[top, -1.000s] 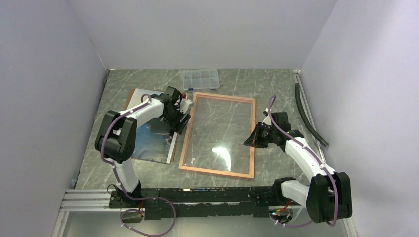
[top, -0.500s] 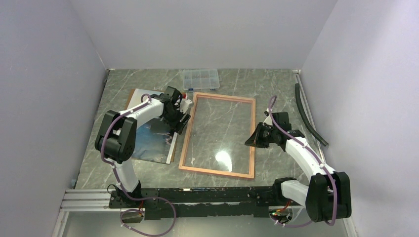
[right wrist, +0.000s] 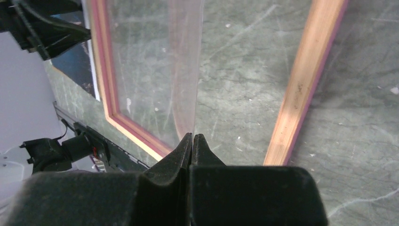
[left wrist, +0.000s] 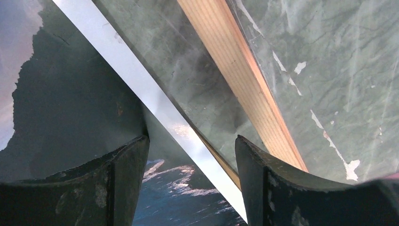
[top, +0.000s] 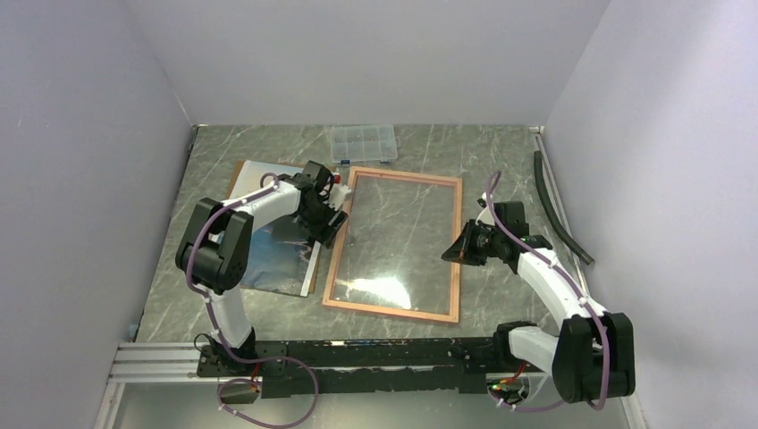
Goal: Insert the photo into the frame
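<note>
Right gripper (right wrist: 193, 141) is clamped fully closed on the right edge of the clear pane (right wrist: 186, 70). You can see that edge tilted up off the frame (top: 391, 310). The frame lies flat mid-table (top: 501, 161), wood-brown face up. Left gripper (left wrist: 190, 181) is wide open and grips nothing. Its fingers (left wrist: 117, 188) straddle the white border of the photo (left wrist: 70, 94), just beside the frame's left rail. The photo lies flat on the table, left of the frame. A compartment box (top: 362, 143) sits behind the frame.
</note>
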{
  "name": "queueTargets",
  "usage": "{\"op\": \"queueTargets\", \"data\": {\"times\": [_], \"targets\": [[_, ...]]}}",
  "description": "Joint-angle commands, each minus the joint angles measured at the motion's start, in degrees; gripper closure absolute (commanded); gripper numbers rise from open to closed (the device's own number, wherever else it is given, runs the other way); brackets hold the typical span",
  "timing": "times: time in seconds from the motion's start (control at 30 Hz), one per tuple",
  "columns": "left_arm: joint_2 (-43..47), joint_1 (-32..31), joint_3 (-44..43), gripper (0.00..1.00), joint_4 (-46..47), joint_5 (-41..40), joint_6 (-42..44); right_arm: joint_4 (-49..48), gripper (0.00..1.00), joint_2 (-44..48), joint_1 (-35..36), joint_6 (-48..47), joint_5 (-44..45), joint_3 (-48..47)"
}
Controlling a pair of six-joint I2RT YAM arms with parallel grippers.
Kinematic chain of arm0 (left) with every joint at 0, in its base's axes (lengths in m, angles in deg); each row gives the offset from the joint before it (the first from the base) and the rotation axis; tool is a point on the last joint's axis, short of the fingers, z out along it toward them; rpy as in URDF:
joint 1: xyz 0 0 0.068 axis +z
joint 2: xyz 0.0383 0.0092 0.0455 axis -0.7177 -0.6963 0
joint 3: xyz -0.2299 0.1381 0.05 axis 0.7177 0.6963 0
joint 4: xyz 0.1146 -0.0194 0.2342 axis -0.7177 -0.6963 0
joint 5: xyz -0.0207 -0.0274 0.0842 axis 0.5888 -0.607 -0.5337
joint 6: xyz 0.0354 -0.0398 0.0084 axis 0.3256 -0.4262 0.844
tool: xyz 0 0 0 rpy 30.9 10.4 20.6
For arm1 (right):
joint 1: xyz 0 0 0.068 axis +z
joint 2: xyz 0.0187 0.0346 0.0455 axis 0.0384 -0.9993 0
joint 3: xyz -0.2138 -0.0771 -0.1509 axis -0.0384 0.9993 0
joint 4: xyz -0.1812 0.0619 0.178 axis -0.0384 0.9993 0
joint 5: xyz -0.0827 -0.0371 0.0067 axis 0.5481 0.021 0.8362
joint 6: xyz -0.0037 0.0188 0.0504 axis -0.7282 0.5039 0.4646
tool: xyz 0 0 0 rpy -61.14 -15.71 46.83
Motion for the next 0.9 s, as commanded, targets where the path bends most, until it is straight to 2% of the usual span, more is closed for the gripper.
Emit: {"op": "queueTargets", "data": {"times": [0.0,0.43,0.87], "targets": [[-1.00,-0.62,0.81,0.28,1.55,-0.03,-0.05,-6.63,1.00,3.81,-0.18,-1.08,-3.64,-1.05],[-1.12,-0.97,2.65,0.32,2.44,0.40,-0.10,-10.49,1.00,3.32,-0.10,-1.18,-7.18,-0.70],[-1.60,-1.11,3.11,0.53,2.36,2.46,-0.10,-19.68,1.00,7.93,-0.09,2.46,-12.54,5.44]]}}
